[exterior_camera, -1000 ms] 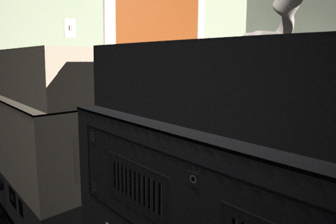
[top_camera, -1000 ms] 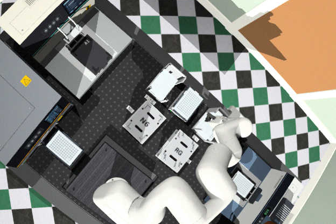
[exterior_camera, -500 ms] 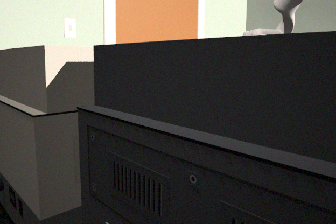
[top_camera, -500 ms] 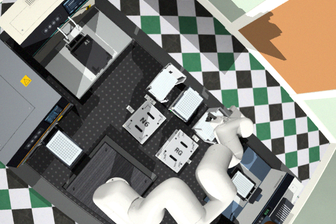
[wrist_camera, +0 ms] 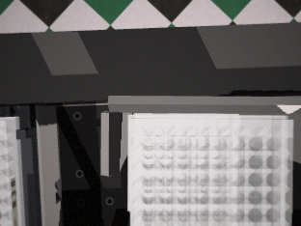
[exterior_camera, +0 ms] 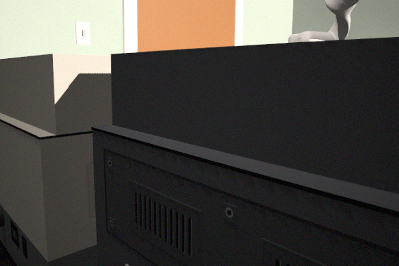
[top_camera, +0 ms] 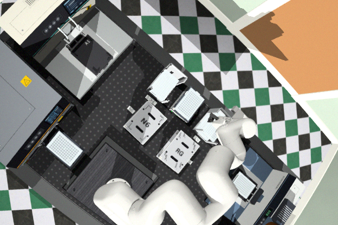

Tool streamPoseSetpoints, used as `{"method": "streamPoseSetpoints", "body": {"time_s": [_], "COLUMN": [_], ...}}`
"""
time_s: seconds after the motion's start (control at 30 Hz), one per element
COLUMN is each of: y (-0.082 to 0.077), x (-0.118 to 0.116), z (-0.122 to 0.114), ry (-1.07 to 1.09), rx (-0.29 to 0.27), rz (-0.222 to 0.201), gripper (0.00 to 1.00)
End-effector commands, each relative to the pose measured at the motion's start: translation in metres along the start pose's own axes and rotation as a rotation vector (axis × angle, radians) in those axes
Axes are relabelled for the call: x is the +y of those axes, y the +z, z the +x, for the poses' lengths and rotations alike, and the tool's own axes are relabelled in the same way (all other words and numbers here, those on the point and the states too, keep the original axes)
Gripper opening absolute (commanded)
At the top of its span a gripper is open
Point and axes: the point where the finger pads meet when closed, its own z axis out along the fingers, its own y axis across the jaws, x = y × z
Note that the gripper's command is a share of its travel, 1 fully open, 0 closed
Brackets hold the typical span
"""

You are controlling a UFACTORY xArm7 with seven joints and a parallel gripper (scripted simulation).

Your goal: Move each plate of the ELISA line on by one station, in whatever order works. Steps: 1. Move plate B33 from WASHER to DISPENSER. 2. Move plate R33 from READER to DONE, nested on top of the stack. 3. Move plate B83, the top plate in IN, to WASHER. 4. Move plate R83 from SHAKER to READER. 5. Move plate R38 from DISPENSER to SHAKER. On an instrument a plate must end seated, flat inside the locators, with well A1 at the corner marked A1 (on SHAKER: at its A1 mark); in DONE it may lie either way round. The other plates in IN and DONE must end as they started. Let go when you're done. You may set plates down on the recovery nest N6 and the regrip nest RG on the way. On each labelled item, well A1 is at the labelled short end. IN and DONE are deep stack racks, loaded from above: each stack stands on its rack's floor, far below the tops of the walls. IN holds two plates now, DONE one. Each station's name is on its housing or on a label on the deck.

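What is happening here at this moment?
A white arm is working on a lab deck with several instruments. Its gripper is shut on a white well plate near the deck's far edge, beside the RG nest. Other plates sit in neighbouring stations, and the N6 nest holds none.
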Motion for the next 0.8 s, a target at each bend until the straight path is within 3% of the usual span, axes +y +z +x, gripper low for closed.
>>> {"method": "streamPoseSetpoints", "body": {"time_s": [0.0, 0.77], "y": [-0.004, -0.017], "x": [0.0, 0.0], "z": [0.002, 0.002], "ry": [0.0, 0.0], "rx": [0.005, 0.005], "rz": [-0.001, -0.001], "gripper": [0.0, 0.0]}}
